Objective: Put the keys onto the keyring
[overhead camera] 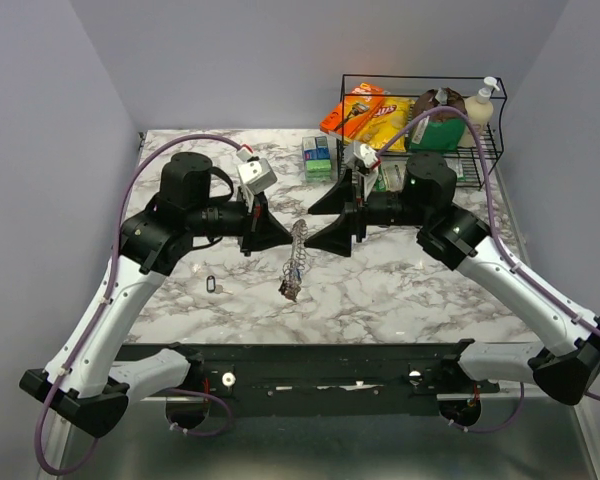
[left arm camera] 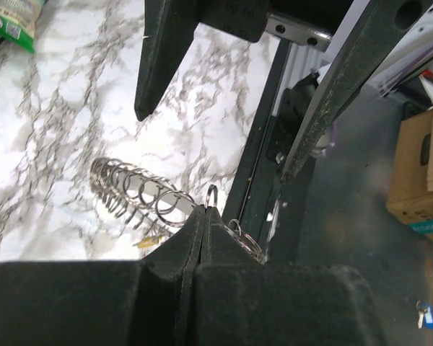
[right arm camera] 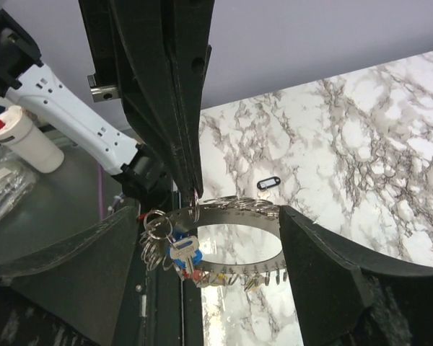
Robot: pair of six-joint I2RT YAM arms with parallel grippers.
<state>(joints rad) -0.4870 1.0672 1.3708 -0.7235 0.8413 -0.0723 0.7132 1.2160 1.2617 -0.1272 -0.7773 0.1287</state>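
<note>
The keyring is a flat silver band strung with many small split rings, held up over the marble between my two grippers. Keys with blue, red and yellow heads hang in a bunch at its lower end. My left gripper is shut on one small split ring at the band's edge; its fingers enter the right wrist view from above. My right gripper is open, one finger on each side of the band. In the top view the left gripper and right gripper meet tip to tip.
A small black key tag lies on the marble at the left, also in the right wrist view. A green box and a wire basket of packets and bottles stand at the back right. The black mounting frame runs along the near edge.
</note>
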